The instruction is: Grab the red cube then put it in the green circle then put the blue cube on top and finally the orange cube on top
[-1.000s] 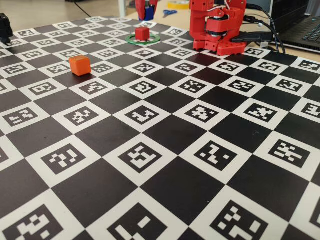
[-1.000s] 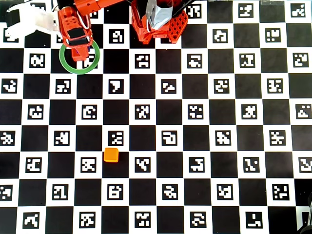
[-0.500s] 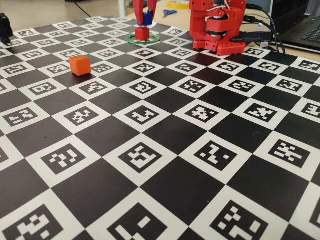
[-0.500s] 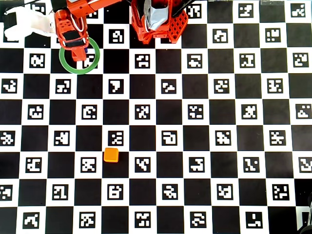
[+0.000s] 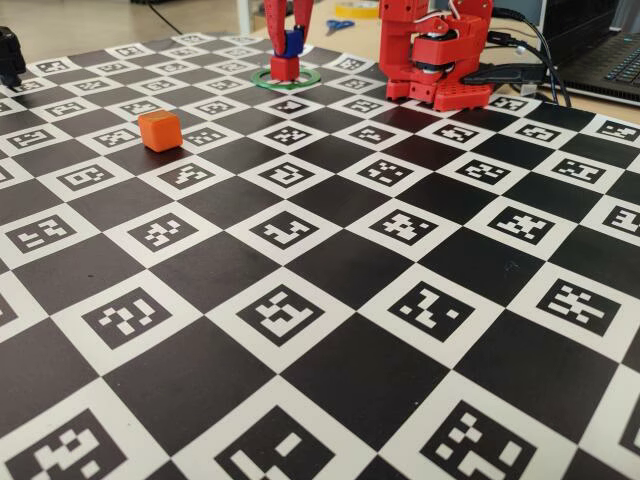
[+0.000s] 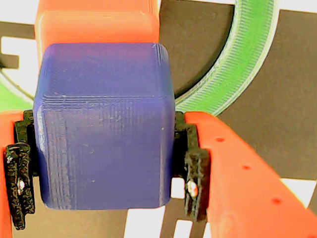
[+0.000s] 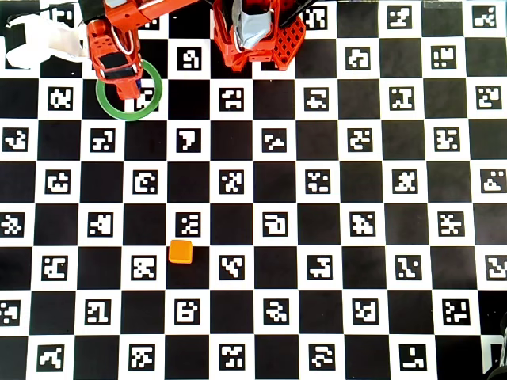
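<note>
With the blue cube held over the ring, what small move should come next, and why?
Probably a short lowering, then release. The claw is shut on the blue cube, which sits just above the red cube inside the green circle. In the wrist view the red cube shows offset past the blue one's far edge, so a slight alignment nudge may help first.

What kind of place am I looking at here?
Probably a robotics lab or hobby workbench: a black-and-white checkered mat printed with coded markers, a red plastic robot arm bolted at its edge, and a laptop beside it.
</note>
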